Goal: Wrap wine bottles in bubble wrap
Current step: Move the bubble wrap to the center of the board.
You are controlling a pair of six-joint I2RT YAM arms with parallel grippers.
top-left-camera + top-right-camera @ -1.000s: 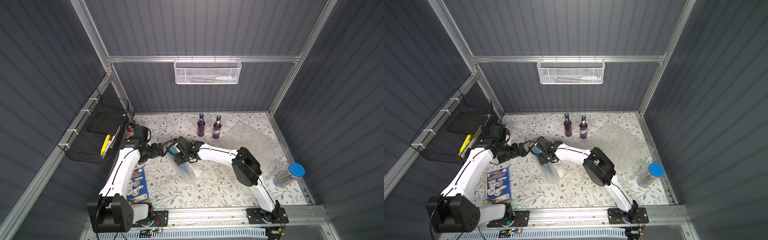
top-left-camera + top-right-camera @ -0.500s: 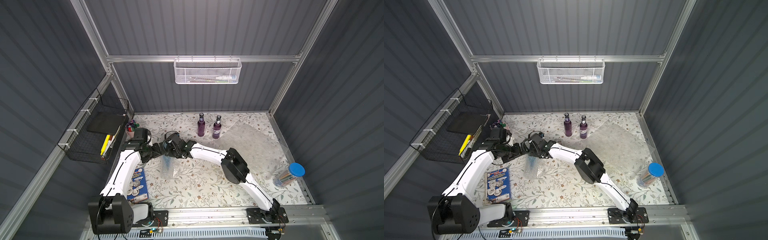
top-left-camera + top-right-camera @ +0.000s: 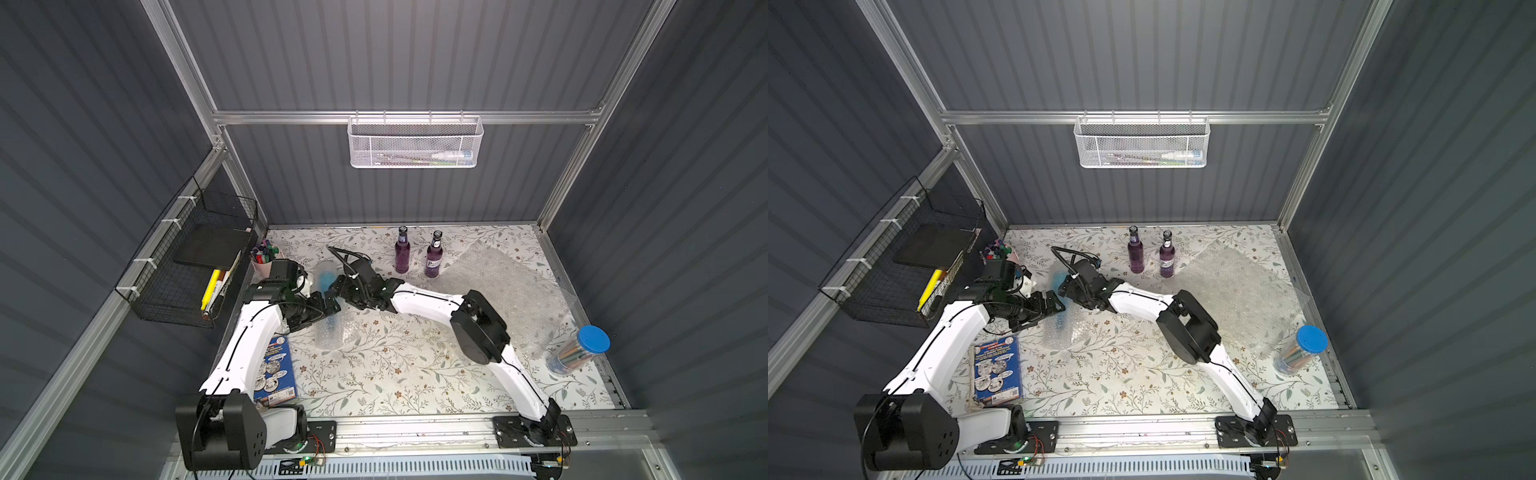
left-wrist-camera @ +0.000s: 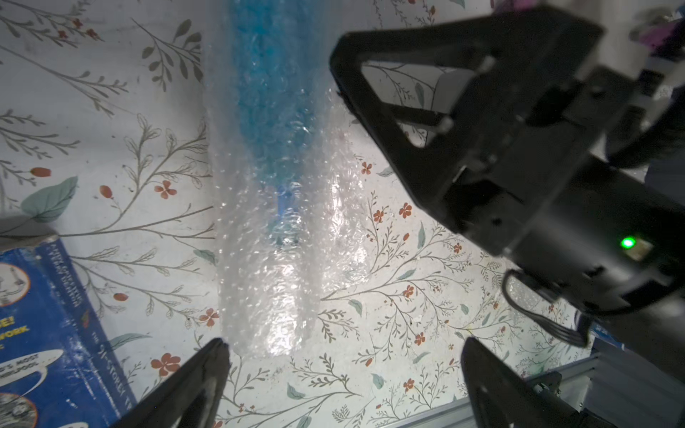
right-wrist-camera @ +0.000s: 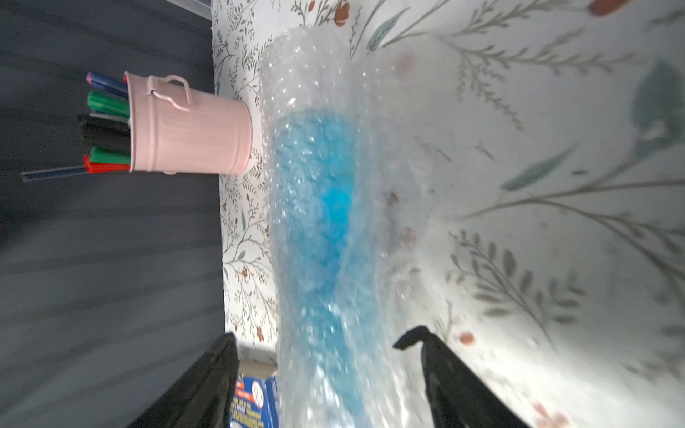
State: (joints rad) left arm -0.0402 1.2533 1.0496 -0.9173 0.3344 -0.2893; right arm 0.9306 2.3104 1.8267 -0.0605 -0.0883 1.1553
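Blue bottle (image 4: pixel 274 92) lies on tabletop (image 3: pixel 395 374), rolled inside wrap (image 4: pixel 267 281), near pink cup (image 5: pixel 192 129) on left side. Left hand (image 4: pixel 344 344) spread wide, end of roll showing between fingertips; grips nothing. Right hand (image 5: pixel 320 337) also spread, one finger each side of roll, gaps visible; no pinch. Hands face each other over roll in both top views. Purple bottles (image 3: pixel 402 255) upright at rear, unwrapped. Spare sheet (image 3: pixel 507 291) flat just beside them.
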